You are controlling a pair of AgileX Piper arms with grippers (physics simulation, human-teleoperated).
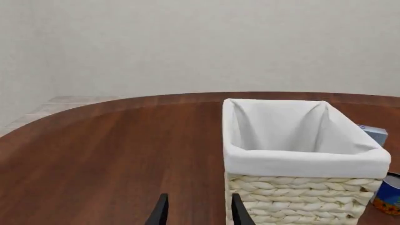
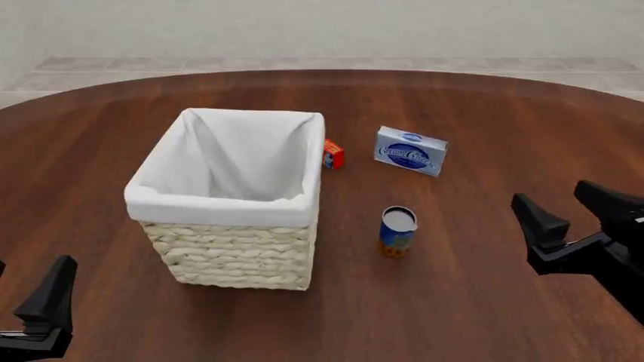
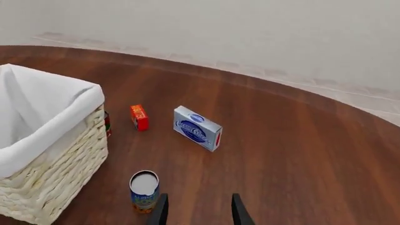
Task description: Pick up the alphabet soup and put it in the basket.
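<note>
The alphabet soup [image 2: 397, 231], a small blue can with an orange band and a pale top, stands upright on the table just right of the basket [image 2: 226, 204]. That basket is large, woven and lined with white cloth, and nothing shows inside it. My right gripper [image 2: 574, 211] hovers open to the right of the can, well apart from it. In the right wrist view the can [image 3: 144, 191] sits just off that gripper [image 3: 198, 211]. My left gripper [image 2: 23, 290] is open at the near left, short of the basket [image 1: 300, 161]. From the left wrist, the can [image 1: 388, 194] peeks out behind the basket's corner.
A blue-and-white cream cheese box [image 2: 411, 151] lies beyond the can. A small red-orange box [image 2: 333, 154] sits against the basket's far right corner, with a darker small item [image 3: 107, 123] partly hidden beside it. The brown table [image 2: 483, 302] curves away at the back.
</note>
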